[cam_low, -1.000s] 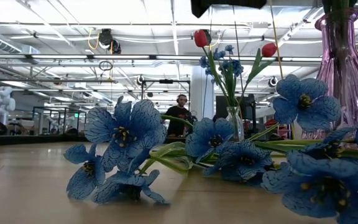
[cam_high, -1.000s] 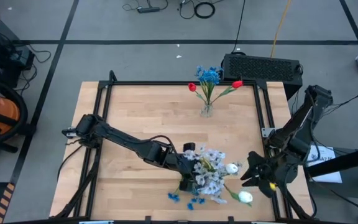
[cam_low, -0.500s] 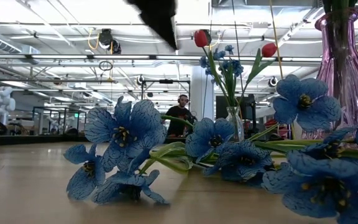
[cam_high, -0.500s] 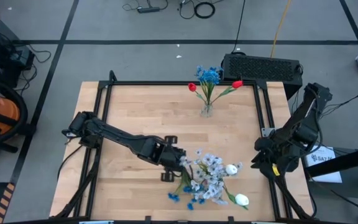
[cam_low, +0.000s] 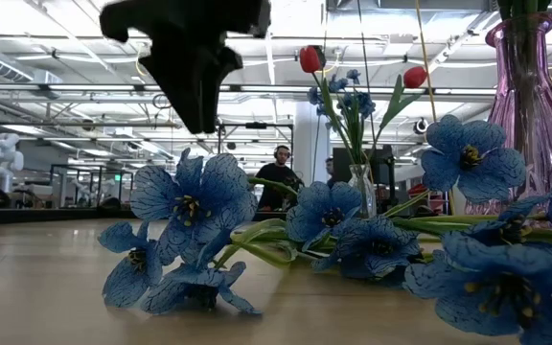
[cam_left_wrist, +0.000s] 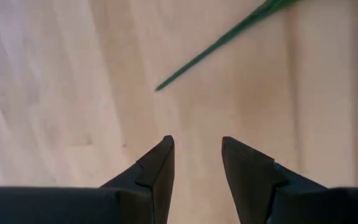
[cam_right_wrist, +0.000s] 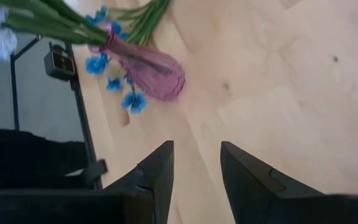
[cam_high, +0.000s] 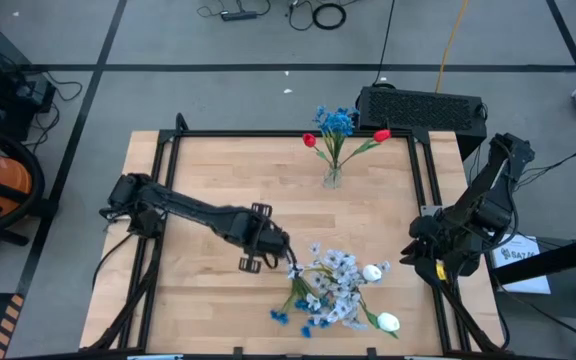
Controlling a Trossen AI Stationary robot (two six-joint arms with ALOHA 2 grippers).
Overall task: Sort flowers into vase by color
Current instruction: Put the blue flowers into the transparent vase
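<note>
A clear vase near the counter's far edge holds blue and red flowers. Most flowers remain piled by the near edge. Left gripper and right gripper, fingers spread, hold nothing.

Bare table left and centre: free passage. Flowers heaped front-centre. Glass vase blocks back-centre. Purple vase stands in heap.
</note>
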